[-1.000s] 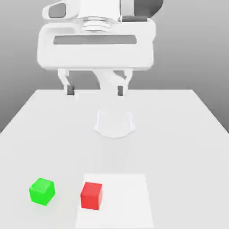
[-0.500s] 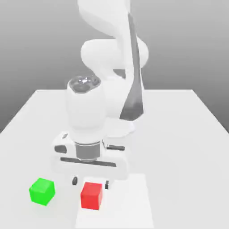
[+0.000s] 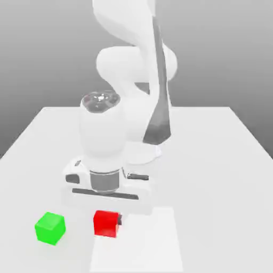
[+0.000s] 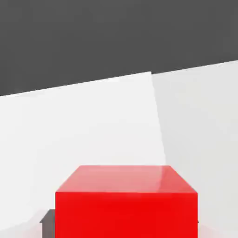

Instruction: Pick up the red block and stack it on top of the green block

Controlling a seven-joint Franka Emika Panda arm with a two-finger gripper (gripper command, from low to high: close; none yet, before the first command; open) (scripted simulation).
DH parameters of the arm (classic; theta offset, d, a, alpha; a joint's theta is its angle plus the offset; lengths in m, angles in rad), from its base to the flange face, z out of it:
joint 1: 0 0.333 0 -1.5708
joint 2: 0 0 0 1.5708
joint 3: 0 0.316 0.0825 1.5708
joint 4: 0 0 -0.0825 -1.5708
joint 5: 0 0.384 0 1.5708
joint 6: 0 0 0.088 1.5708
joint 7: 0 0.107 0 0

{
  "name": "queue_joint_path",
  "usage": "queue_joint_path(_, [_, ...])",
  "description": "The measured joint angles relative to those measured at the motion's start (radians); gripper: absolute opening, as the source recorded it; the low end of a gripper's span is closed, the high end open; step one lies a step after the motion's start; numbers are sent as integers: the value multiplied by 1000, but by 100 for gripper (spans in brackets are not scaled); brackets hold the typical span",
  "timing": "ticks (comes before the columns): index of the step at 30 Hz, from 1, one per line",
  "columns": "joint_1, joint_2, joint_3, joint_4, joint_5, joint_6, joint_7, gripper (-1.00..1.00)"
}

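1. A white robot arm (image 3: 149,85) reaches down over a pale worktop (image 3: 218,176) in the exterior view; its upper part is cut off by the frame's top edge.
2. The gripper (image 3: 106,221) is low, near the front of that view. Its jaws are pinching the red block (image 3: 106,224) from two opposite sides.
3. In the exterior view, a dark fingertip (image 3: 119,219) touches the block's side toward the view's right. The opposite fingertip is hidden.
4. The red block appears over the edge of a white square (image 3: 149,240) on the worktop. Its underside is hidden, so whether it touches the surface or hangs just above it is hard to tell.
5. The green block (image 3: 50,229) sits by itself on the worktop, toward the exterior view's left, apart from the red block and the white square. Its top is bare.
6. In the hand view, the red block shows a pale red side and a bright red top face, the latter cut off by the frame. A dark fingertip presses against one side; at the other side just a thin sliver is visible.
7. Beyond the worktop's slanting edge lies a plain dark grey area (image 4: 116,37) that cannot be identified.
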Motion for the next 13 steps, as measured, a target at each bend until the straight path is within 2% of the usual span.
queue_joint_path(4, [-173,-41,-92,40,3,-81,82,-100])
queue_joint_path(8, [-189,73,-72,53,58,18,57,-100])
queue_joint_path(9, [-196,109,-62,55,74,50,46,100])
queue_joint_path(13, [-196,109,-62,55,74,50,46,100])
